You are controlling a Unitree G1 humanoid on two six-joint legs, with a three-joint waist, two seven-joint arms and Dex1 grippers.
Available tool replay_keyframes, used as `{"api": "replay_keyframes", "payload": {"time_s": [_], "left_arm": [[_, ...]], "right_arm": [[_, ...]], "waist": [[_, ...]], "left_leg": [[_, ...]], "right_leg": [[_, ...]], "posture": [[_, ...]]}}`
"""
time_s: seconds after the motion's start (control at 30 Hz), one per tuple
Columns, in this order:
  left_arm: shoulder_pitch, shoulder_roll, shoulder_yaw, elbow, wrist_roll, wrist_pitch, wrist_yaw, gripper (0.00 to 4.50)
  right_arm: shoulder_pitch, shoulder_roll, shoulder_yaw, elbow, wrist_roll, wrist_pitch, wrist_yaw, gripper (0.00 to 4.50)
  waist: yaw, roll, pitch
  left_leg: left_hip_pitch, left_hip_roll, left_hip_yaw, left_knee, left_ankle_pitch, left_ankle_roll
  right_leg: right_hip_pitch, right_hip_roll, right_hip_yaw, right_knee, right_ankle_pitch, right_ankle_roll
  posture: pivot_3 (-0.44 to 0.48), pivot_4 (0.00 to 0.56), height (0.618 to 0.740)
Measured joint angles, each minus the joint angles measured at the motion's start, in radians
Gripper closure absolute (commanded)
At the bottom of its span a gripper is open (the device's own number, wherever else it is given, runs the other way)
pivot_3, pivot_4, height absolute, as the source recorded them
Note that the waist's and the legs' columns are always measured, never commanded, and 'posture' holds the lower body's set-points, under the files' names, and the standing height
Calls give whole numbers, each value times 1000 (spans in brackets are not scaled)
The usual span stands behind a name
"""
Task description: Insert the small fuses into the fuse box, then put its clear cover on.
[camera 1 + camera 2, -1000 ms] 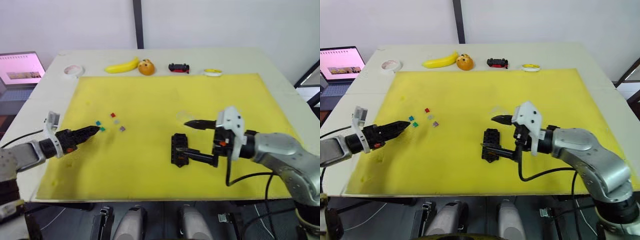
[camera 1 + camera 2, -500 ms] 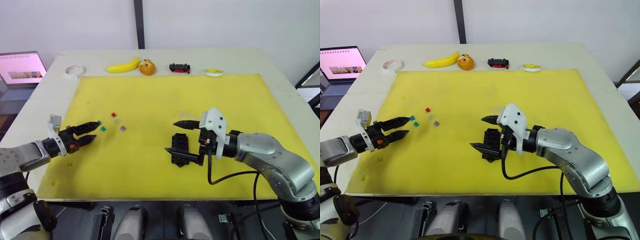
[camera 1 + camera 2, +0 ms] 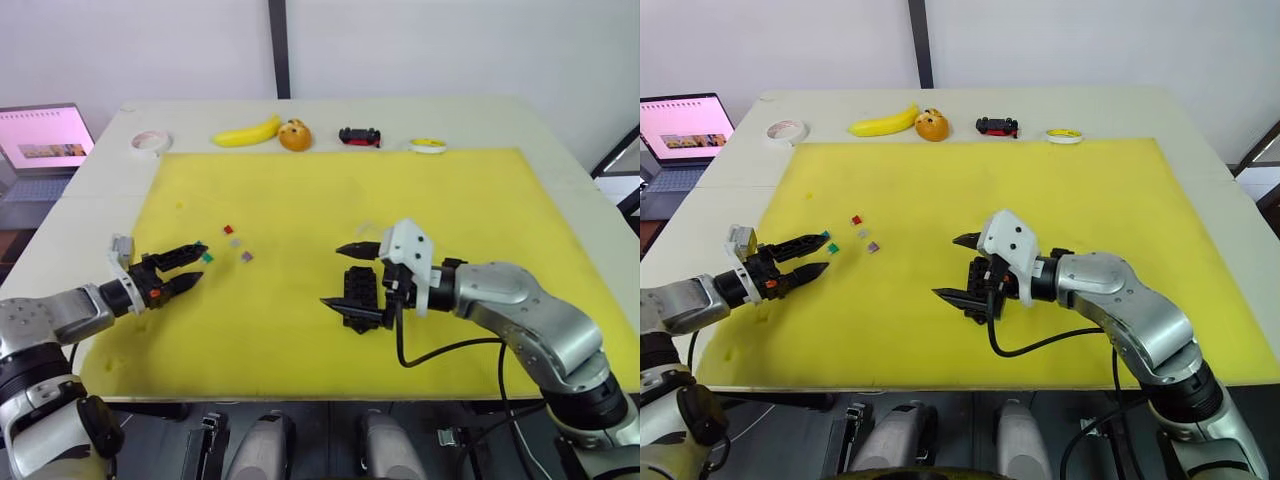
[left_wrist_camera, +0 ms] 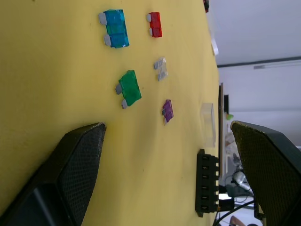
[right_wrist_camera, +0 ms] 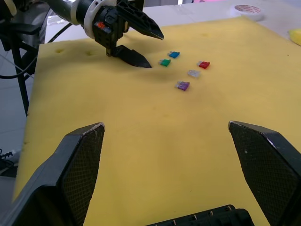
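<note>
Yellow mat [image 3: 420, 190] on bench. Small fuses [image 4: 129, 88] loose, light, slippery; pinch the bodies. Left gripper [image 3: 186, 268] and right gripper [image 3: 352, 278] fingers wide, empty.

yellow mat [image 3: 300, 190], black fuse box [image 3: 361, 296], green fuse [image 4: 129, 88]

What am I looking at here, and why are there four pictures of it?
It is a two-armed robot at a table with a yellow mat. Two pictures come from cameras in its head, looking down over both arms. The other two come from a camera on each wrist, looking out between that gripper's two black fingers. The left gripper is open, empty, and sits beside the small coloured fuses. The right gripper is open above the black fuse box, holding nothing. The clear cover lies near the box. Along the far edge are a banana, an orange and a toy car.
</note>
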Motion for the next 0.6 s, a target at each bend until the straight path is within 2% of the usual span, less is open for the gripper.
{"api": "replay_keyframes", "payload": {"time_s": [0.2, 0.37, 0.6], "left_arm": [[-5, 4, -6, 66, 5, -45, -37, 0], [-24, 5, -53, 94, 30, -85, -77, 0], [-73, -28, -49, 170, 42, -140, -60, 0]], "right_arm": [[0, 0, 2, 0, -13, -10, 18, 53], [2, -1, 1, 1, -21, -19, 26, 53], [5, -1, 1, 6, -32, -24, 37, 53]], "waist": [[-1, 3, -2], [4, 4, -3], [21, 8, -5]], "left_leg": [[1, 0, -1, 0, 1, -1], [1, -2, -2, 0, 1, -1], [4, -4, -4, 0, 1, -1]], "right_leg": [[1, 0, 0, 1, 0, 0], [2, -1, -1, 1, 0, 0], [6, -3, -3, 2, 0, 0]], "posture": [[0, 150, 740], [0, 150, 740], [0, 150, 740]]}}
